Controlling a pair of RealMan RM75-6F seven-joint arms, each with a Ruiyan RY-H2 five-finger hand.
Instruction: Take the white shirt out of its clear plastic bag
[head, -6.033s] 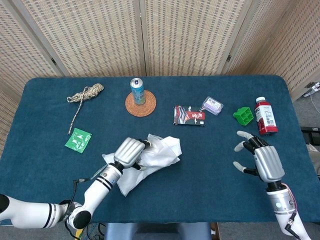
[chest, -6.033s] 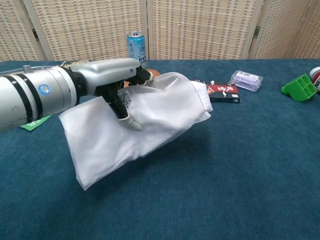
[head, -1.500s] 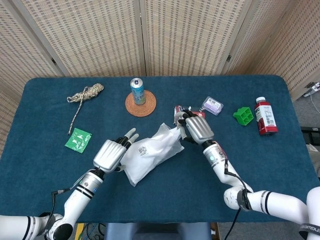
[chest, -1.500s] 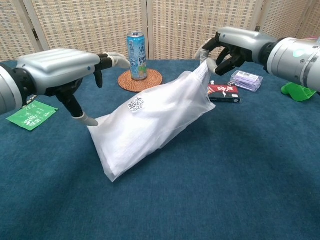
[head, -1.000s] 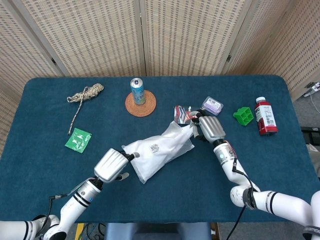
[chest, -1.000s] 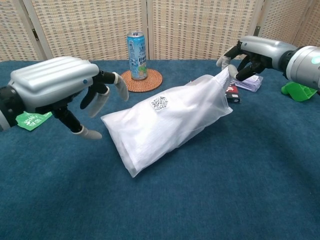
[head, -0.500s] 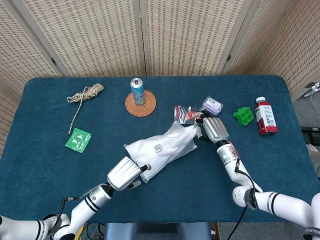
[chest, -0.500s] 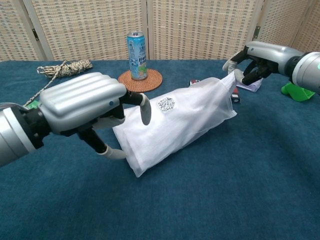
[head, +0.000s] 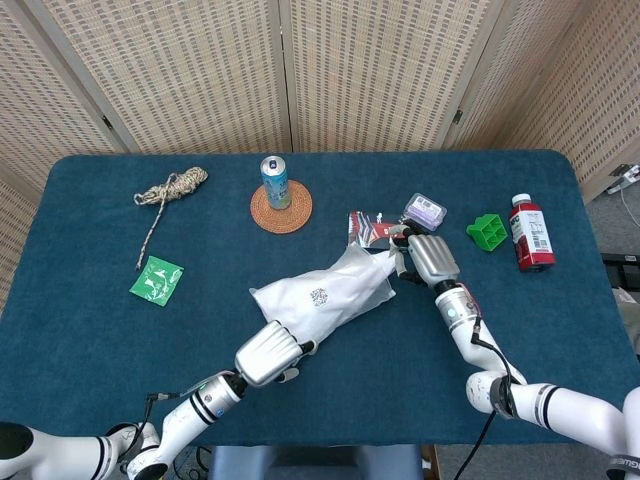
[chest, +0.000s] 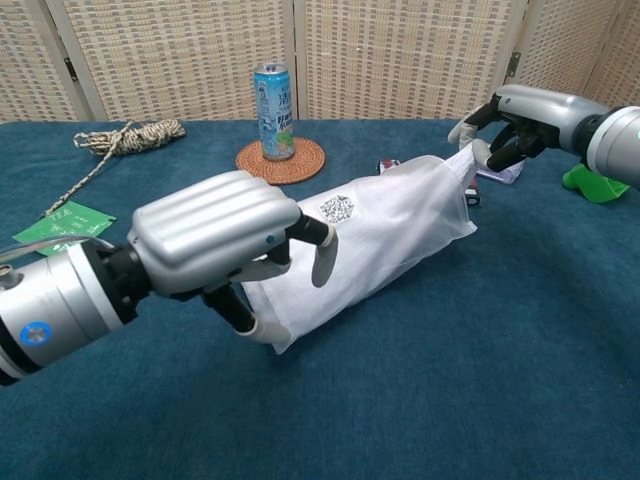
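Observation:
The clear plastic bag (head: 320, 295) with the white shirt inside lies slanted across the middle of the blue table (head: 90, 330); it also fills the centre of the chest view, bag (chest: 380, 235). My right hand (head: 430, 260) pinches the bag's far, upper end; in the chest view, the right hand (chest: 515, 122) holds that white tip slightly off the table. My left hand (head: 270, 355) is at the bag's near, closed end. In the chest view, the left hand (chest: 225, 245) has its fingers spread over that end and the thumb below it, with a gap still showing.
A blue can (head: 275, 180) stands on a round coaster (head: 283, 210). A rope (head: 170, 188) and a green packet (head: 156, 279) lie at the left. Behind the right hand are a red-black pack (head: 372, 228), a purple box (head: 426, 211), a green block (head: 487, 231) and a red bottle (head: 530, 232).
My left hand has travelled right along the table's near side to the bag's closed end. The bag has slid a little to the right. The right hand keeps its pinch.

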